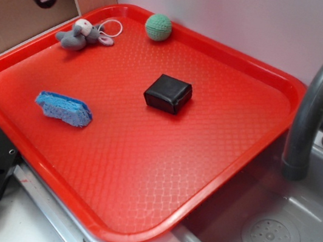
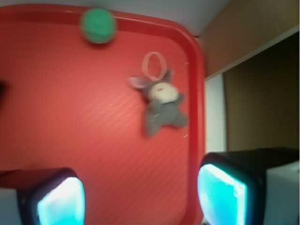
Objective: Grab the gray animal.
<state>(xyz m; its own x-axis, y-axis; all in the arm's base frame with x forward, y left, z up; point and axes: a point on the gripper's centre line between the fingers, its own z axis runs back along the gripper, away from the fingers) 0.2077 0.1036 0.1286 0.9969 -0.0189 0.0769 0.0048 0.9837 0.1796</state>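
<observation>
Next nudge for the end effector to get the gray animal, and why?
Probably shift forward and lower. In the wrist view the end effector is open and empty, and the gray animal lies ahead of the fingertips on the red tray, near its edge, apart from the green ball.

gray animal unobstructed above, tray rim beside
</observation>
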